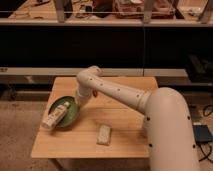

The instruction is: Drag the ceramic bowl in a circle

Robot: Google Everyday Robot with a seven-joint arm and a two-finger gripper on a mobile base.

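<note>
Reaching in from the lower right of the frame with the white arm (125, 95), bending near centre and angling down-left over the wooden counter (125, 122). Ends in the pincer (47, 124), held over the ceramic bowl's upper-right rim. Cannot tell whether spread, pressed together or pinching the rim. Places that green, glossy bowl left of centre, near the counter's left edge. Shows a pale flat block (103, 134) at lower centre, well apart from the bowl.
</note>
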